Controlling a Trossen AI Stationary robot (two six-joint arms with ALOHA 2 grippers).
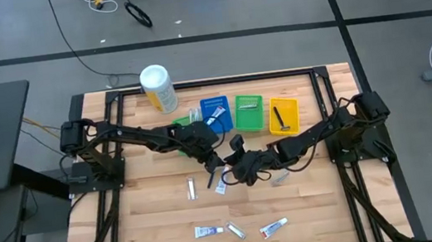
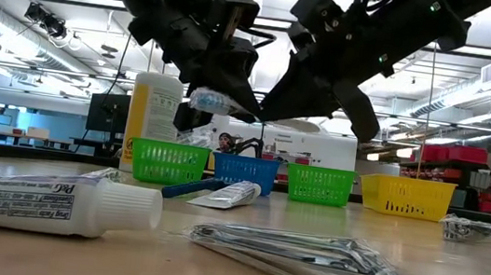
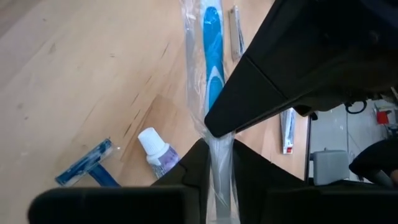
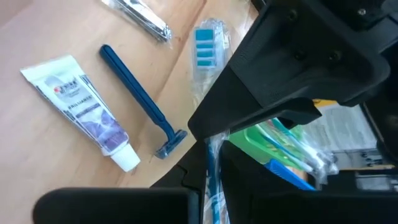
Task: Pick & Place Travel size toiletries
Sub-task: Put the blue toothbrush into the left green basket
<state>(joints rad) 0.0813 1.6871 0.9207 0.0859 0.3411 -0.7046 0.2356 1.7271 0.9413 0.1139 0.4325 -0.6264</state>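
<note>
Meeting above the middle of the table [image 1: 154, 221]: two grippers sharing one wrapped toothbrush.

- Item in hand: toothbrush [image 3: 211, 59], blue and white, in a clear sleeve, lifted off the wood. Both wrist views show it pinched between that arm's own fingers, so it looks like a handover, each arm taking one end.
- Left gripper [image 1: 211, 162]: jaws closed on the sleeve's end; the right arm's dark finger overlaps the brush just ahead of it.
- Right gripper [image 1: 235, 167]: jaws closed on the other end, bristle head [image 4: 205, 46] pointing away.
- Loose stock below: blue razor [image 4: 140, 99], toothpaste tube [image 4: 84, 102], silvery packet [image 4: 140, 15], lying apart on the wood, unsorted.
- Further tubes [image 1: 209, 231] near the front edge, well apart from the arms.
- Bins along the back: blue bin [image 1: 215, 114], green bin [image 1: 249, 111], yellow bin [image 1: 284, 115] holding one dark item, likely a razor. Sorted by kind, I judge.
- White canister [image 1: 158, 88]: back left, uninvolved.
</note>
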